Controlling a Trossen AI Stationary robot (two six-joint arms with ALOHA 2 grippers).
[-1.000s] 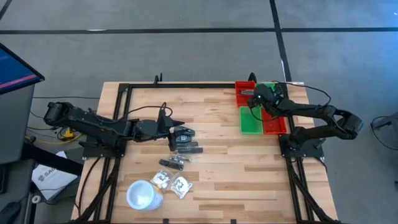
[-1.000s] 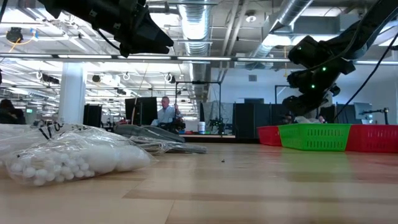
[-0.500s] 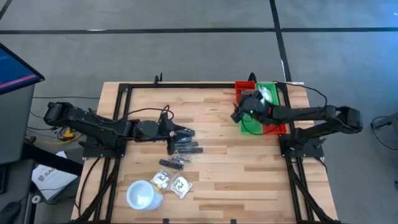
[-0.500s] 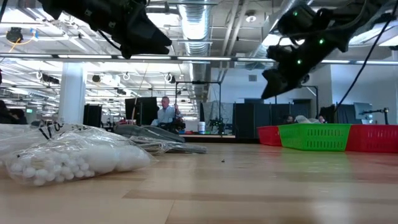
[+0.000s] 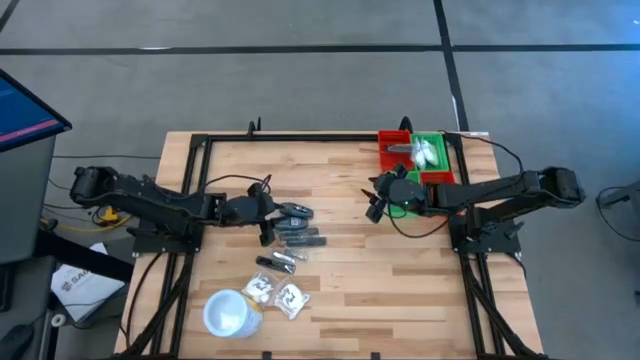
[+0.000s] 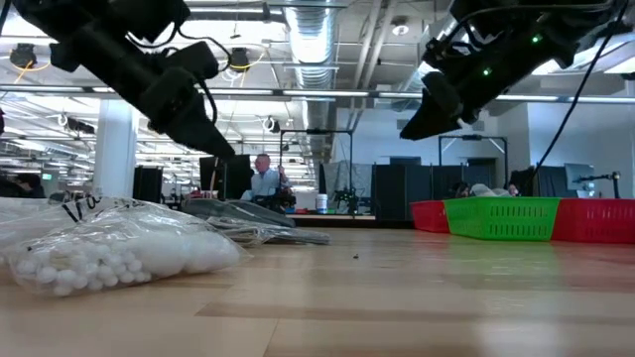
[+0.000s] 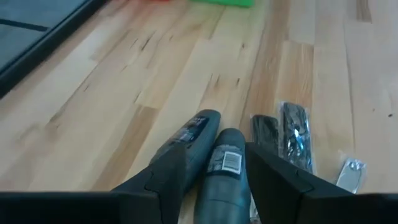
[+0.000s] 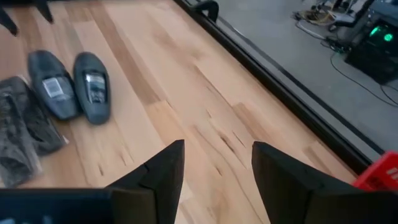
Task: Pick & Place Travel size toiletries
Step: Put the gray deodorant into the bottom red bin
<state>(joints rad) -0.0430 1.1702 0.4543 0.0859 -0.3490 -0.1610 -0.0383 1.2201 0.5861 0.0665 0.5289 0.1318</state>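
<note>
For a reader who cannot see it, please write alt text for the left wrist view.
The left gripper has open fingers on either side of a dark grey tube lying on the wooden table. A second tube lies alongside, with dark sachets nearby.

Near end of dark grey tube between left gripper fingers cut off by left wrist frame edge; contact with finger pads not determinable. Clear sachet beyond fingers partly hidden by gripper. Label print on tubes too small to be read. Red bin beyond right gripper fingers seen only as corner. Bin contents in high view include white bag and grey item.
</note>
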